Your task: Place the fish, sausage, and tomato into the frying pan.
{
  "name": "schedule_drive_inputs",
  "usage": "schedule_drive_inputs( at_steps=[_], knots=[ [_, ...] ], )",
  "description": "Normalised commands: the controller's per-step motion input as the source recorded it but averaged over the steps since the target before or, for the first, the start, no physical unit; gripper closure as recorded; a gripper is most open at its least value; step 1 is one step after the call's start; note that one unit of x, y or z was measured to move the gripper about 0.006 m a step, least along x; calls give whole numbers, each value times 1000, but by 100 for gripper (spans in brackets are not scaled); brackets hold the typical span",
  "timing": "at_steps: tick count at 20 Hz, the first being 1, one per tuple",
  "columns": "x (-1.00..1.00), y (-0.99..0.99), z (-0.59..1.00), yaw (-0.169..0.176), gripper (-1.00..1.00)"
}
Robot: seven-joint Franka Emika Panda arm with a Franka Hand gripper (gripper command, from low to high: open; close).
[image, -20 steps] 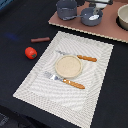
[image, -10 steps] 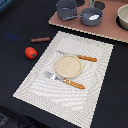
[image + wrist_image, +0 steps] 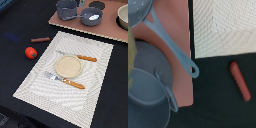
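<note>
Currently fish [image 3: 91, 17] already lies in the frying pan [image 3: 93, 12] on the brown board [image 3: 107, 31], beside the pot [image 3: 66, 8]. Sausage [image 3: 40, 39] and tomato [image 3: 31, 52] sit on the dark worktop [image 3: 20, 22], near each other, just off the placemat [image 3: 95, 85] edge on the exterior view's left. Wrist view shows sausage and pan handle [image 3: 170, 42] well apart. Jaws not visible, can't tell their state.

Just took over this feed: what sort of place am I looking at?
Probably a toy tabletop kitchen or dining setup: a tan round plate on a striped cream placemat, orange-handled cutlery, and a dark-grey frying pan on a brown board.
</note>
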Motion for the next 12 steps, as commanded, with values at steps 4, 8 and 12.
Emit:
schedule_drive_inputs(
  at_steps=[4, 8, 12],
  knots=[
    [-676, -603, -220, -61, -100],
    [-655, -716, -185, -18, -100],
    [-656, -678, -246, -38, -100]
  ],
)
